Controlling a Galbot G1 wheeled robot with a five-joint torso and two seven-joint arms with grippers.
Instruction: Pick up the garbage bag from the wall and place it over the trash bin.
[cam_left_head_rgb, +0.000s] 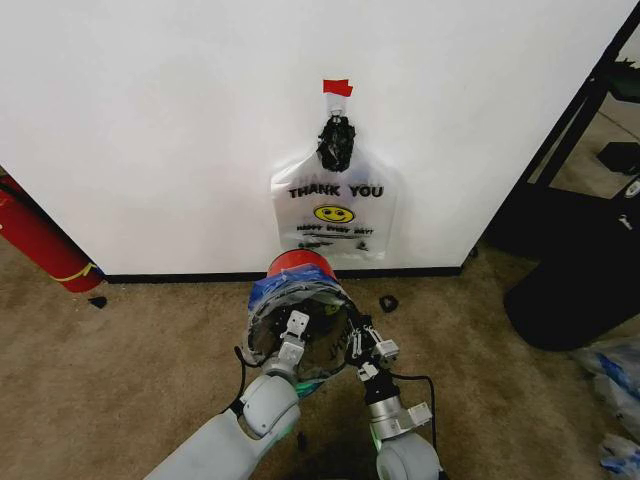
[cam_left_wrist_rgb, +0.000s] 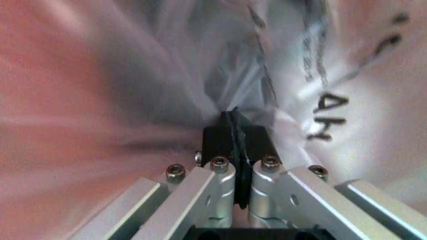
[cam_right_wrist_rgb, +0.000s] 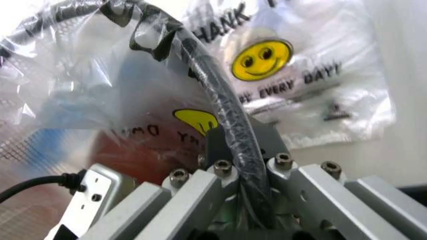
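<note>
The trash bin (cam_left_head_rgb: 300, 266) lies tipped on the carpet below the wall (cam_left_head_rgb: 150, 120), red bottom toward the wall and mouth toward me. The garbage bag (cam_left_head_rgb: 268, 297), thin clear printed film, is wrapped over its mouth. At the near left of the rim my left gripper (cam_left_head_rgb: 296, 326) reaches in; the left wrist view has that gripper (cam_left_wrist_rgb: 233, 125) shut on a fold of the bag's film (cam_left_wrist_rgb: 320, 75). On the near right of the rim, my right gripper (cam_left_head_rgb: 361, 340) is shut, and the right wrist view shows it (cam_right_wrist_rgb: 230, 142) clamping the bag (cam_right_wrist_rgb: 100, 85) against the bin's black rim (cam_right_wrist_rgb: 200, 55).
A second printed bag (cam_left_head_rgb: 335, 215) hangs from a hook under red tape on the wall. A red cylinder (cam_left_head_rgb: 40, 240) leans at the left. A big black sack (cam_left_head_rgb: 575, 290) and loose plastic (cam_left_head_rgb: 615, 370) lie to the right. A small black scrap (cam_left_head_rgb: 388, 302) lies on the carpet.
</note>
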